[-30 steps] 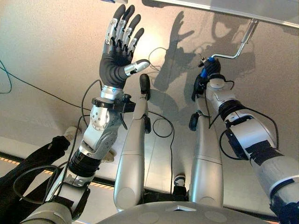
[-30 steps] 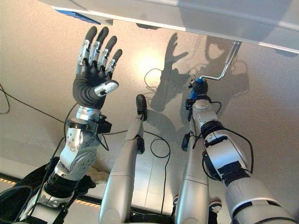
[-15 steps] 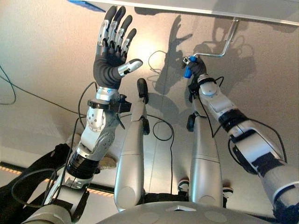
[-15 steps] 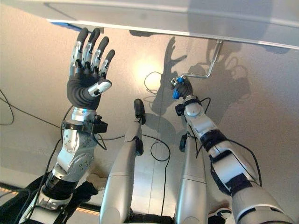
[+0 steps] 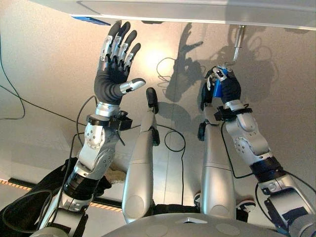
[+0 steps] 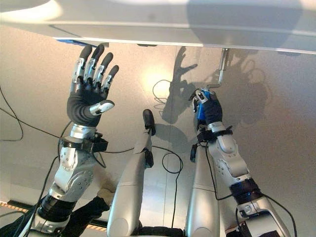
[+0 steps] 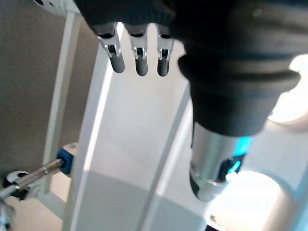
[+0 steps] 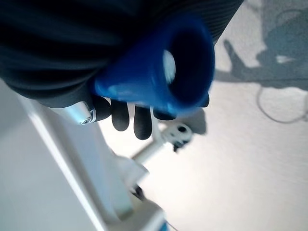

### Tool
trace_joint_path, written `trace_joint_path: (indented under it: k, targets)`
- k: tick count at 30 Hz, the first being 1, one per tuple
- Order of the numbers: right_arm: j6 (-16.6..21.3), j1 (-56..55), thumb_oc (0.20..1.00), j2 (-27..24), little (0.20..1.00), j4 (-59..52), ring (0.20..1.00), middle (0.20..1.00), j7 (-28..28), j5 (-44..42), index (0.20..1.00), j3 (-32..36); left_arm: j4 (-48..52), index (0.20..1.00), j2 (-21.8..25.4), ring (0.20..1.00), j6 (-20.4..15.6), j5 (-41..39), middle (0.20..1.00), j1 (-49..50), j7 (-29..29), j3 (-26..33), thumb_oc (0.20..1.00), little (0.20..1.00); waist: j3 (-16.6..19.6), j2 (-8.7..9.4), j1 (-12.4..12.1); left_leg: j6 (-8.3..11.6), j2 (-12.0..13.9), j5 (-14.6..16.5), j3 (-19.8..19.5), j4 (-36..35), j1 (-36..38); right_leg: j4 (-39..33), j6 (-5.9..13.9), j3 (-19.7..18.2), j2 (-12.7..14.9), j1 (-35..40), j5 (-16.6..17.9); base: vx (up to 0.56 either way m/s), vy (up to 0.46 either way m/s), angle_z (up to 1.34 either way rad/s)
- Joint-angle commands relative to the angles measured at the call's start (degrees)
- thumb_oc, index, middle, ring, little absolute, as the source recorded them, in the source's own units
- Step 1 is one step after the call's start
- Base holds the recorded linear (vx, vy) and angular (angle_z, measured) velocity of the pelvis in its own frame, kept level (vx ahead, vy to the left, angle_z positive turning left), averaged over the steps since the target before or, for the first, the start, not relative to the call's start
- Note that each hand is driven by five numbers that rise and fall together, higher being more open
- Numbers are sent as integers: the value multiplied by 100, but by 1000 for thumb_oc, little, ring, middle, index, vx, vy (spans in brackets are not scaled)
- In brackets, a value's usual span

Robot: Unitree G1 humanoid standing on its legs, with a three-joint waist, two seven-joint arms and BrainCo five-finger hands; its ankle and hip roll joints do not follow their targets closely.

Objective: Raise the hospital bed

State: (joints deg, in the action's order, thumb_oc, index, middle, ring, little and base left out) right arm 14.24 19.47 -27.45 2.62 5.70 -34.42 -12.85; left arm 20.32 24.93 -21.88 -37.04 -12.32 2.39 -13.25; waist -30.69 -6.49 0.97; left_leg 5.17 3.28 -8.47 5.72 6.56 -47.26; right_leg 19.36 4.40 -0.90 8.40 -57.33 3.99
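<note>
Gripping the crank's blue handle [image 5: 220,82] just under the hospital bed frame [image 5: 197,10], right hand [image 5: 228,89] fingers curled tight, left hand [image 5: 113,74] spread idle; handle could slip mid-turn if wrist angle drifts.

Left hand [image 5: 113,74] with silver dark-tipped fingers and dark ribbed cover over palm and wrist, right hand [image 5: 226,88] likewise covered, silver-grey jointed forearms with round screwed housings, black bands at the elbows
</note>
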Motion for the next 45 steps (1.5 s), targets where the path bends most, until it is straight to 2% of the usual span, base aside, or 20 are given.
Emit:
trace_joint_path:
  k: [1,6,10,13,14,15,17,18,21,28,30,32,34,35,37,39,40,42,43,45]
  targets:
    - [1448,502,200,81,200,-1126,200,200,605,84,200,1411,739,1000,177,1000,-330,-53,1000,129,-219,257,1000,1000,90,249,300,-130,-247,575,-136,391,276,-586,529,69,-107,627,96,-1,-74,-8]
    - [1613,409,200,191,200,-961,200,200,947,89,200,1897,821,1000,132,1000,-310,-119,1000,153,-234,378,1000,1000,90,293,348,-86,-184,475,-156,223,372,-574,494,88,-174,623,89,6,-75,-2]
    - [1680,548,200,-243,200,281,200,200,1846,594,200,2437,809,1000,122,1000,-349,-199,1000,149,-271,460,1000,1000,90,283,343,-52,-154,439,-193,91,513,-540,482,107,-220,663,34,14,-69,-1]
    - [1692,723,200,-427,200,1195,200,200,2304,531,200,2736,809,1000,139,1000,-372,-283,1000,128,-258,405,1000,1000,90,249,333,-45,-148,489,-224,86,579,-447,471,127,-241,682,-66,12,-25,0]
    - [1711,758,200,-449,200,1233,200,200,2290,512,200,2739,811,1000,136,1000,-373,-282,1000,106,-257,405,1000,1000,90,246,329,-46,-150,446,-220,84,534,-461,464,123,-241,640,-16,0,0,0]
    - [1672,902,200,-590,200,1849,200,200,2444,372,200,2799,837,1000,161,1000,-371,-322,1000,100,-245,297,1000,1000,90,213,295,-46,-153,495,-252,89,578,-408,457,127,-242,671,-97,0,0,0]
    - [1610,996,200,-713,200,2211,200,200,2373,257,200,2726,838,1000,177,1000,-363,-302,1000,77,-227,249,1000,1000,90,197,279,-43,-151,445,-247,78,534,-419,451,132,-236,618,-42,0,0,0]
    - [1409,1063,200,-943,200,2699,200,200,2389,299,200,2568,869,1000,234,1000,-344,-268,1000,104,-220,129,1000,1000,90,186,251,-39,-151,480,-253,70,565,-399,452,147,-233,646,-89,0,0,0]
    - [1178,1162,200,-1196,200,3269,200,200,2335,354,200,2348,891,1000,291,1000,-325,-217,1000,60,-160,45,1000,1000,90,163,241,-31,-152,469,-247,70,536,-395,446,165,-231,625,-84,0,0,0]
    - [864,1424,200,-1554,200,4504,200,200,2186,164,200,2107,873,1000,389,1000,-306,-156,1000,9,-100,-135,1000,1000,90,119,202,-19,-161,418,-273,83,454,-372,416,212,-207,561,-41,-1,4,2]
    - [597,1595,200,-1654,200,5357,200,200,1980,113,200,1808,854,1000,440,1000,-301,-191,1000,-61,-104,-275,1000,1000,90,115,155,-14,-165,421,-287,99,449,-357,415,226,-196,569,-38,-12,0,3]
    - [56,1910,200,-1755,200,6286,200,200,1539,492,200,1057,820,1000,561,1000,-290,-232,1000,-200,-132,-413,1000,1000,90,122,82,-10,-161,455,-305,133,460,-326,409,234,-197,598,-84,-6,-19,7]
    - [-264,2192,200,-1606,200,6713,200,200,1188,753,200,529,756,1000,532,1000,-257,-250,1000,-285,-153,-479,1000,1000,90,113,29,-19,-168,454,-323,157,422,-311,396,247,-197,577,-87,0,-20,6]
    - [-261,2213,200,-1609,200,6731,200,200,1180,747,200,515,753,1000,529,1000,-259,-250,1000,-288,-154,-473,1000,1000,90,112,36,-19,-168,455,-324,160,416,-310,396,248,-197,573,-88,-6,-14,4]
    - [-567,2644,200,-1283,200,7121,200,200,828,1037,200,-17,661,1000,412,1000,-183,-309,1000,-443,-192,-576,1000,1000,90,31,-98,-48,-199,454,-387,228,317,-259,383,289,-170,520,-102,-12,-15,3]
    - [-642,2750,200,-1111,200,7201,200,200,764,1095,200,-116,657,1000,362,1000,-153,-312,1000,-474,-198,-585,1000,1000,90,5,-121,-56,-210,453,-419,257,274,-246,383,301,-158,492,-103,0,0,0]
    - [-772,2960,200,-822,200,7239,200,200,669,1401,200,-400,623,1000,289,1000,-101,-284,1000,-551,-151,-601,1000,1000,90,-29,-184,-78,-236,452,-441,310,177,-223,380,318,-137,443,-95,-9,31,3]
    - [-894,3151,200,-510,200,7306,200,200,691,1503,200,-461,588,1000,202,1000,-41,-215,1000,-619,-68,-633,1000,1000,90,-68,-220,-107,-268,476,-470,399,62,-172,373,341,-111,370,-97,-6,47,3]
    - [-896,3155,200,-509,200,7307,200,200,693,1504,200,-462,588,1000,203,1000,-40,-213,1000,-621,-66,-631,1000,1000,90,-67,-218,-107,-268,479,-472,406,55,-169,373,342,-110,365,-98,-2,60,3]
    - [-1071,3453,200,-4,200,7345,200,200,629,1933,200,-771,554,1000,120,1000,40,-117,1000,-726,36,-643,1000,1000,90,-135,-304,-130,-311,501,-498,501,-102,-132,371,354,-61,279,-102,-2,61,3]
